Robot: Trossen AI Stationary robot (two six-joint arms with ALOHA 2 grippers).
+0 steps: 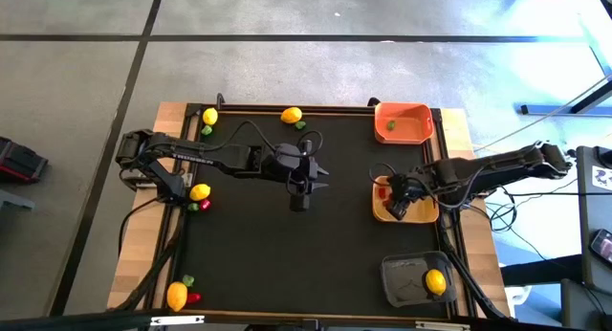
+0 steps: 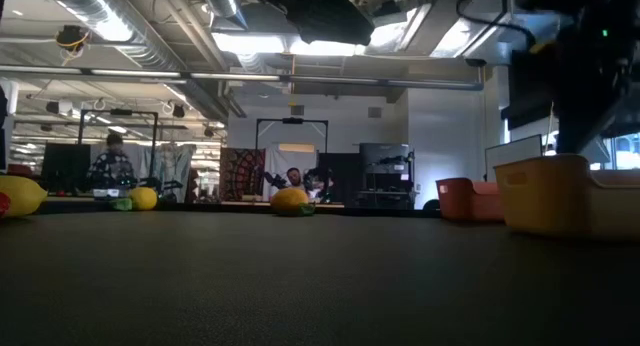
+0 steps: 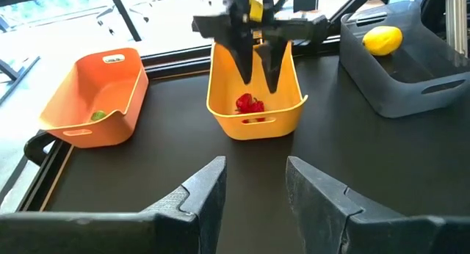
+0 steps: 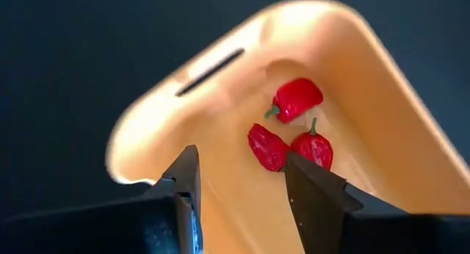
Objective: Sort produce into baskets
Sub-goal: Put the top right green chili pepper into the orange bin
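The right gripper [image 4: 242,184] hangs open and empty over the yellow basket [image 4: 382,129], three red peppers [image 4: 312,147] lying directly beneath.

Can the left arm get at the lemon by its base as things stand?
Probably yes. The lemon lies on bare mat beside the left arm, a red piece next to it, nothing on top. The left gripper is open and empty at mid-table, so it must fold back.
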